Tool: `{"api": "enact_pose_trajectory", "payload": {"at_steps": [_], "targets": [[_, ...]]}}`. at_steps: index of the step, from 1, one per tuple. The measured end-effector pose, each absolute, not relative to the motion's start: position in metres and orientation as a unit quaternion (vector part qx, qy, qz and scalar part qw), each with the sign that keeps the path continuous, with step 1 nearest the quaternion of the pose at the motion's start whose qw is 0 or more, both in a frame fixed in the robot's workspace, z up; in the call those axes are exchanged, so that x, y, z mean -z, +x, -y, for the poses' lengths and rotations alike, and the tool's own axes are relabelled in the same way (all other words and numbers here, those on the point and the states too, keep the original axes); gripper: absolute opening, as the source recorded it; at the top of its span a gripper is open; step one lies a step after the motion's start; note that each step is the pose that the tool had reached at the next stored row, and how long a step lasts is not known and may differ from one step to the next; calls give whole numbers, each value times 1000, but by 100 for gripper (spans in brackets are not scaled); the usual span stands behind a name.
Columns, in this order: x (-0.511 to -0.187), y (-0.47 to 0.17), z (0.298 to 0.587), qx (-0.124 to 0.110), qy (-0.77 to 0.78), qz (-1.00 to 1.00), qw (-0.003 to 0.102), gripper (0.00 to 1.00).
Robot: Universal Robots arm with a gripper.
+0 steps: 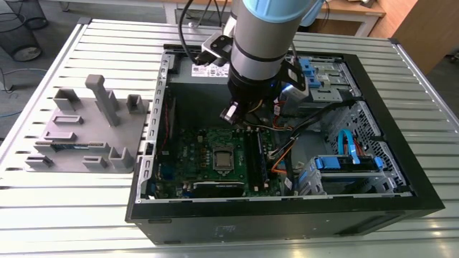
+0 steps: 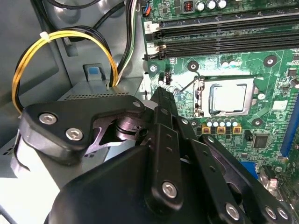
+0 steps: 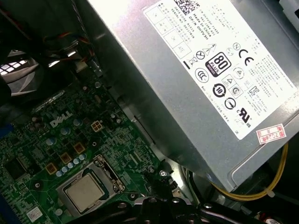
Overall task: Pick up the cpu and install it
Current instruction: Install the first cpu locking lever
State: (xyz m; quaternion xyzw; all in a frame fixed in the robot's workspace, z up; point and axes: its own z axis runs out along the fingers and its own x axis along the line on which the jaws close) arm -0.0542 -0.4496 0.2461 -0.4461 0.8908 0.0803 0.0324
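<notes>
My jaws [image 2: 162, 93] pressed together, gripping nothing. Cpu [image 2: 229, 99] lies flat in socket [image 2: 201, 105], below my tips, offset sideways, well apart. Square, so no long axis.

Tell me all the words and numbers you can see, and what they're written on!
White sticker on the grey metal power supply box: tiny print and round safety marks, mostly too small to quote, but 80 PLUS and CE are clear.
Pink-edged white tag beside it: red stamp, blurred.
Green motherboard: a white logo; part codes too small to read.
Shiny silver square cpu in its socket: no print to see.
</notes>
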Motion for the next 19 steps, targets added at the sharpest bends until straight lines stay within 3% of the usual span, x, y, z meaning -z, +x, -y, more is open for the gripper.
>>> {"api": "enact_pose_trajectory", "payload": {"at_steps": [19], "targets": [[-242, -57, 450, -79, -446, -891, 32, 11]]}}
